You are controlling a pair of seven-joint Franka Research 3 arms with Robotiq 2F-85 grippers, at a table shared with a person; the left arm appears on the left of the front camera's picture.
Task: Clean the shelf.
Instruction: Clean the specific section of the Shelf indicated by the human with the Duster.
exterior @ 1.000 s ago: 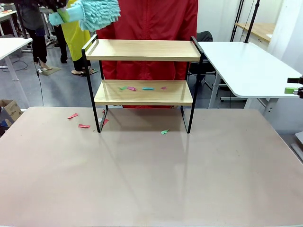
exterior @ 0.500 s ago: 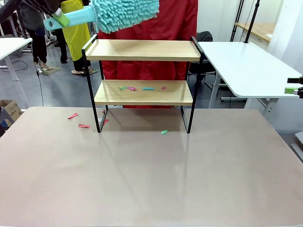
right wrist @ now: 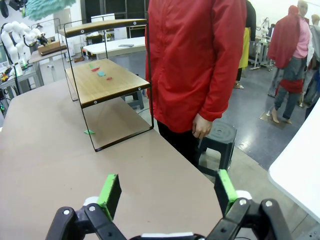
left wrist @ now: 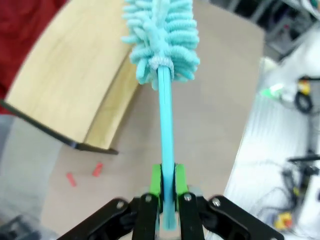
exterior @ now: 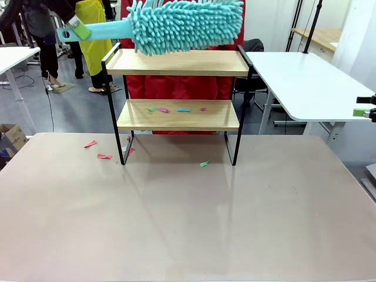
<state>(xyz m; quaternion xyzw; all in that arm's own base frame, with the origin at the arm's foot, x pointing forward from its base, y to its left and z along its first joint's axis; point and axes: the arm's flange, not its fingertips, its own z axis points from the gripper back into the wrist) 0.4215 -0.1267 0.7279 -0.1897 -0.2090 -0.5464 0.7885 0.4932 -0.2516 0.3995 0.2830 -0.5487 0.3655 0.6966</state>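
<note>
The shelf stands at the table's far side, two wooden boards on a black frame. Several coloured paper scraps lie on its lower board. My left gripper is at the upper left, shut on the handle of a turquoise fluffy duster. The duster's head hovers just over the top board. In the left wrist view the green pads clamp the handle, and the duster head reaches past the top board. My right gripper is open and holds nothing, off the table's right edge.
More scraps lie on the table around the shelf's feet, one green scrap in front. A person in a red jacket stands behind the shelf. A black stool and a white side table are at the right.
The left gripper has swung the duster rightward, from beyond the shelf's left end to over its top board. The right gripper has not moved.
</note>
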